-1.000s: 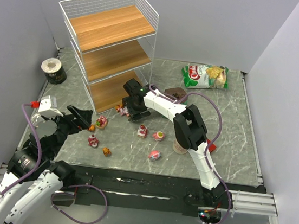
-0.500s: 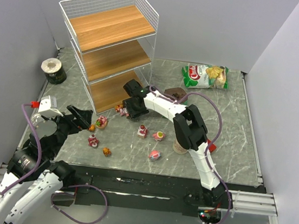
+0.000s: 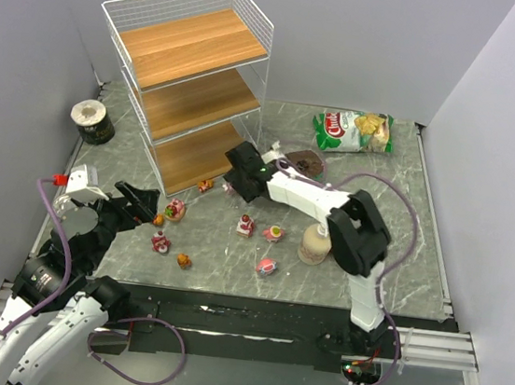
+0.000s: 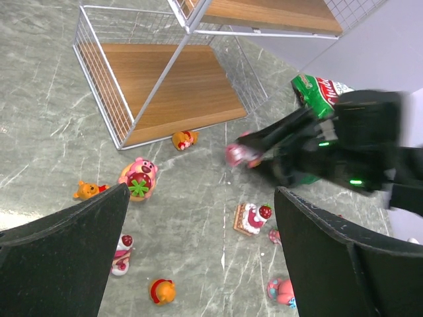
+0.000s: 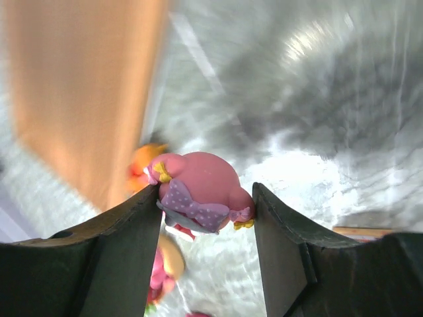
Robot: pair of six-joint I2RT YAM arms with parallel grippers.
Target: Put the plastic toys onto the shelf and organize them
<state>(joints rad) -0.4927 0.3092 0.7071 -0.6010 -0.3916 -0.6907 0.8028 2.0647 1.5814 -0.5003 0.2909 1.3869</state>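
Two grips inspected. Left fingers (image 4: 66,257) gape wide and empty at eight o'clock. Right fingers (image 5: 112,257), mid-worktop (image 3: 403,229), pinch a pink toy (image 5: 198,188) just off the five o'clock corner of the shelf (image 3: 186,43). We fear its rounded body slipping, or wire snagging it.

Two dark jaws rise from the lower corners, one on each side, and pinch a pink figurine (image 5: 198,188) between their inner faces. It is round and smooth, with a lilac dotted bow across its front and small yellow bits at its sides. Everything behind is blurred: a wooden board of the shelf (image 5: 79,86) at upper left, the grey marbled bench (image 5: 317,99), an orange toy (image 5: 140,162) just left of the figurine, and a pink-and-tan toy (image 5: 165,267) lower down.
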